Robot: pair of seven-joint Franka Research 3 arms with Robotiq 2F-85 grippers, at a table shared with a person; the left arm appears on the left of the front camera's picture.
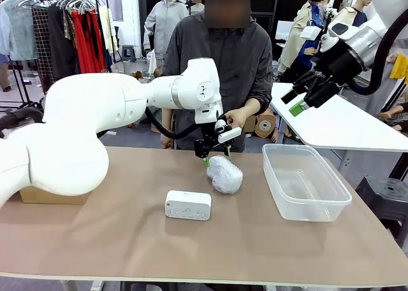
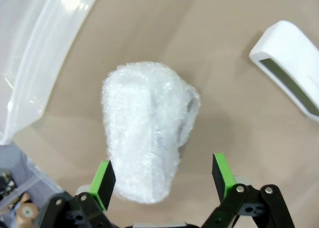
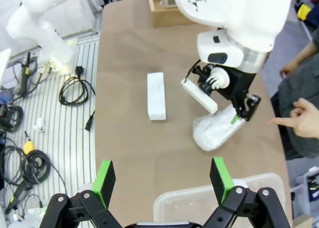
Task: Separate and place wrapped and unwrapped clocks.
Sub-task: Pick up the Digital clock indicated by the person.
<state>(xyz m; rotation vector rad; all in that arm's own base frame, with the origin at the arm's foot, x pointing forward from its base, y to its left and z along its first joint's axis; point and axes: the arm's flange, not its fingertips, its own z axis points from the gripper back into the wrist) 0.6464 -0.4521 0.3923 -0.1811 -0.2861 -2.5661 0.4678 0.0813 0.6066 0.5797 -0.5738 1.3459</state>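
At the middle of the brown table, a bubble-wrapped clock is seen lying on its side. The bare white clock is set just beside it on the robot's side, and a clear plastic tub is placed near it towards the robot's right. The left gripper is poised over the far end of the wrapped clock. In the left wrist view its fingers are spread wide to either side of that end. Nothing is clamped, though whether a pad brushes the wrap cannot be told. The right gripper is held high beyond the tub, jaws parted and empty. A person's hand is held just behind the left gripper.
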